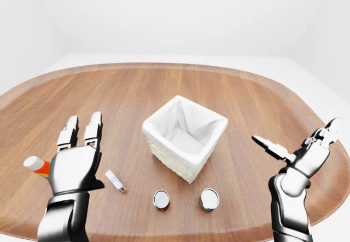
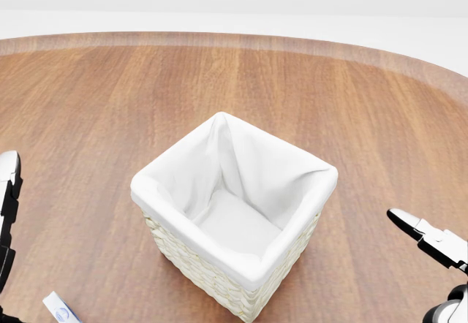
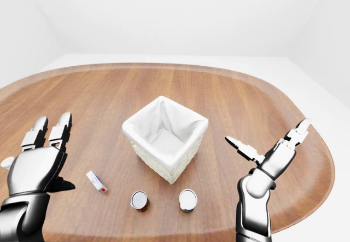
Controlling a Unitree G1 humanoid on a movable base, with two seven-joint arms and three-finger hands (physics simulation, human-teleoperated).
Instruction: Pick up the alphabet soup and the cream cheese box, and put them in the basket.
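We are holding our left hand (image 1: 74, 165) raised at the left with its fingers (image 1: 94, 128) open and gripping nothing. Just right of it a small flat white box (image 1: 115, 180) is lying on the desk (image 1: 126, 97) — probably the cream cheese box. Two cans (image 1: 161, 199) are standing below the basket (image 1: 185, 137); we cannot tell which is the alphabet soup. Our right hand (image 1: 306, 154) is spread open too, empty. We are advising a low reach to the box — thumb under one long edge.
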